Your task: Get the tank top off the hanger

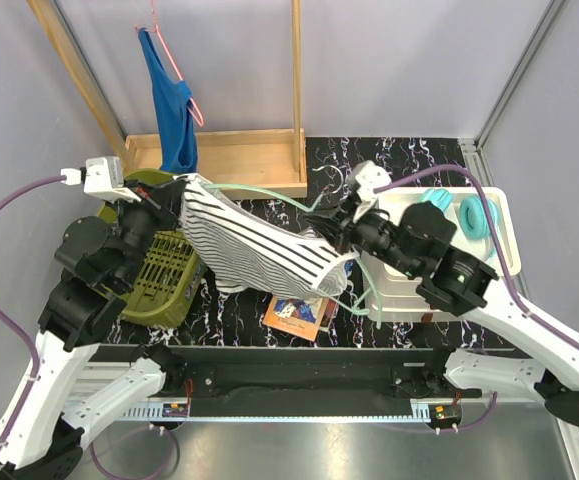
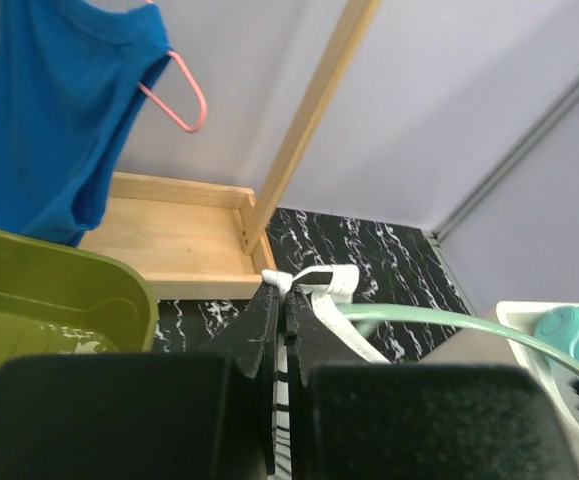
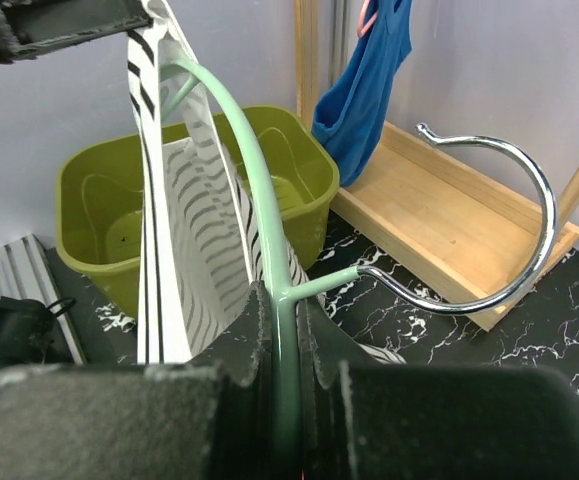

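Chrome hanger hook [image 3: 546, 215] seen overhead and wrist-side.

— What is the tank top [image 1: 259, 245] made of?
— Soft matt cloth, white with black stripes. The hanger [image 3: 252, 170] looks smooth and mint-green coated, with a polished, mirror-bright metal hook [image 3: 550, 220].
— And the rest?
— The worktop [image 1: 399, 160] is black, white-veined and faintly glossy. The bin [image 3: 99, 190] is smooth olive plastic with a slight sheen. The rack [image 1: 249, 150] is pale bare wood. The left pincer [image 2: 279, 340] and right pincer [image 3: 287, 350] are matt black.
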You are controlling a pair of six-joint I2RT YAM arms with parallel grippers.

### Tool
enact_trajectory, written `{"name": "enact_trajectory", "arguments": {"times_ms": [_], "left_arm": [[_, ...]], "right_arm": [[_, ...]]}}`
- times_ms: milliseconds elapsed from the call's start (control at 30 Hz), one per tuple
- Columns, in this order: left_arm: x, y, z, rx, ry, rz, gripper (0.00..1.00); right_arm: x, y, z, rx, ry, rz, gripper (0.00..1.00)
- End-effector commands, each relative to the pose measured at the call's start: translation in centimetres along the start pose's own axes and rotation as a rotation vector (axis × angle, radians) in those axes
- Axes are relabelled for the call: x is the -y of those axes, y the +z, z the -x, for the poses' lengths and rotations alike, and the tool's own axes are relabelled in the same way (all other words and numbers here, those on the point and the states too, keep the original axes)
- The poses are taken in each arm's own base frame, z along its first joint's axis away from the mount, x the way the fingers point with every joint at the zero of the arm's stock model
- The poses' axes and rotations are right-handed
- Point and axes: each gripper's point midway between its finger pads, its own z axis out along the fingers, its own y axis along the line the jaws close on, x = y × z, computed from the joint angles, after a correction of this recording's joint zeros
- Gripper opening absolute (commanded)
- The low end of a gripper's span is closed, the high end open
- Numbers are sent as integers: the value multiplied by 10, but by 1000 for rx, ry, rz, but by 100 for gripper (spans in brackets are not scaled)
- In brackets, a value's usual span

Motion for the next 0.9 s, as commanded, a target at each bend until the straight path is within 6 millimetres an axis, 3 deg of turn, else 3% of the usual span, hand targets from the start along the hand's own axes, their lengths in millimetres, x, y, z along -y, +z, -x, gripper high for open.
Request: {"name": "enact_trajectory", "arguments": {"times_ms": [0,200,233,367,600,867], "left_arm": [[-18,2,15,90,3,100,0],[-23,4,3,65,5,115,0],[-23,4,2,64,2,112,0],[-16,2,-4,46,0,65,0],[2,-9,-16,9,-44,-61,0],[23,-12,-5,8,-25,-163,0]], "right_arm": [[-4,-32,50,199,31,23,0],[1,-56,59,260,38,-3,0],[3,-61,68,303,67,-13,0],[15,-64,78,370,99,-78,0],[23,-49,97,436,131,-128,0],[22,-23,127,529,181,-126,0]]}}
